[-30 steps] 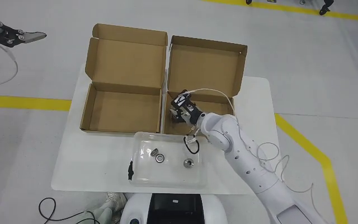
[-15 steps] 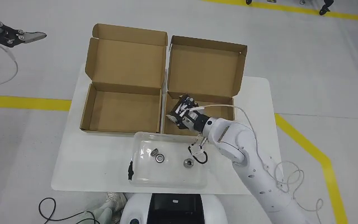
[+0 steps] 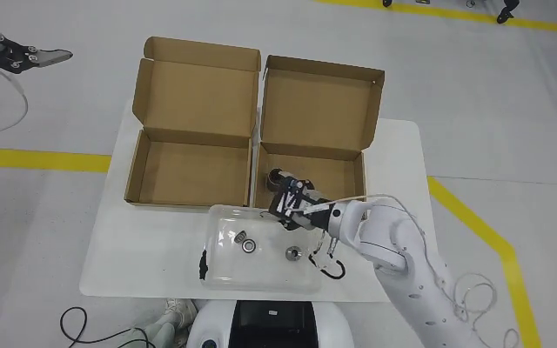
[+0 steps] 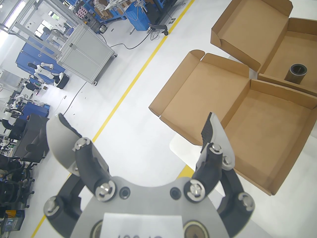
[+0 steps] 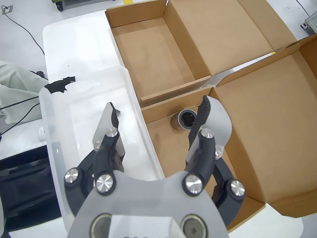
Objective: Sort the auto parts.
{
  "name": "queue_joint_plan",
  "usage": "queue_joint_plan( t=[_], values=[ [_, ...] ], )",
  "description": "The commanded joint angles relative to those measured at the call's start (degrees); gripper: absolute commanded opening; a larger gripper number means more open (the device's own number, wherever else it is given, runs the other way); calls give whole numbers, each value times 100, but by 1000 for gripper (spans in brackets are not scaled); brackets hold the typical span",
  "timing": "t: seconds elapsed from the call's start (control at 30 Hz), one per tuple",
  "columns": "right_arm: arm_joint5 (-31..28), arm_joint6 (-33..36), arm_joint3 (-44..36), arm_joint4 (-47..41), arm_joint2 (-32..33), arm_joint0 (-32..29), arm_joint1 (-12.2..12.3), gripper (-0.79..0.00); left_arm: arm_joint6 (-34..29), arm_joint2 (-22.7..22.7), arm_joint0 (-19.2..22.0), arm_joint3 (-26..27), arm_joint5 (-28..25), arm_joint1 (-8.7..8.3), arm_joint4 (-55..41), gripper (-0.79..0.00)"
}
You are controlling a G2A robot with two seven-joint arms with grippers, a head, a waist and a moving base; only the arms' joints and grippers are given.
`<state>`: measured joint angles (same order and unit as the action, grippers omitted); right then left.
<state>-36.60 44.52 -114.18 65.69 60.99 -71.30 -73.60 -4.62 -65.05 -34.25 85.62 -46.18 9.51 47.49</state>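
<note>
A dark metal cylinder [image 3: 275,177] stands in the near left corner of the right cardboard box [image 3: 339,174]; the right wrist view looks into its hollow end [image 5: 184,121]. My right gripper [image 3: 291,209] hangs open and holds nothing, over the edge between that box and the clear plastic tray [image 3: 222,265]. Its fingertips [image 5: 204,105] straddle the tray wall and box wall. Two small bearings [image 3: 246,240] and a round metal part [image 3: 293,253] lie in the tray. My left gripper [image 3: 39,56] is open, far off the table's left side over the floor.
The left cardboard box [image 3: 187,174] is open with nothing inside, lid flap up. A scrap of black tape [image 3: 203,264] sticks to the tray's left rim. White cables loop from the right arm above the tray's right end. Yellow floor lines run past the table.
My right gripper drew back from the right box toward the tray. The cylinder it covered now stands free in the box corner. The left gripper has not moved.
</note>
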Motion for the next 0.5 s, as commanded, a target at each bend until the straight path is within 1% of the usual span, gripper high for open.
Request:
queue_joint_plan(
  t=[0.0, 0.1, 0.2, 0.27, 0.3, 0.33, 0.43, 0.47],
  values=[
    [-219, -32, -58, -85, 142, -128, 49, -194, 0, 0, 0, 0, 0, 0, 0, 0],
    [-434, -99, -171, -135, 413, -437, 133, -222, 0, 0, 0, 0, 0, 0, 0, 0],
    [-679, -383, -195, -140, 660, -828, 212, -256, 0, 0, 0, 0, 0, 0, 0, 0],
    [-751, -638, -142, -76, 815, -1065, 256, -308, 0, 0, 0, 0, 0, 0, 0, 0],
    [-786, -770, -105, -36, 859, -1166, 272, -376, 0, 0, 0, 0, 0, 0, 0, 0],
    [-857, -829, -77, 74, 876, -1236, 291, -397, 0, 0, 0, 0, 0, 0, 0, 0],
    [-1005, -1106, -72, 288, 883, -1418, 331, -397, 0, 0, 0, 0, 0, 0, 0, 0],
    [-1072, -1152, -95, 404, 882, -1476, 348, -379, 0, 0, 0, 0, 0, 0, 0, 0]
  ],
)
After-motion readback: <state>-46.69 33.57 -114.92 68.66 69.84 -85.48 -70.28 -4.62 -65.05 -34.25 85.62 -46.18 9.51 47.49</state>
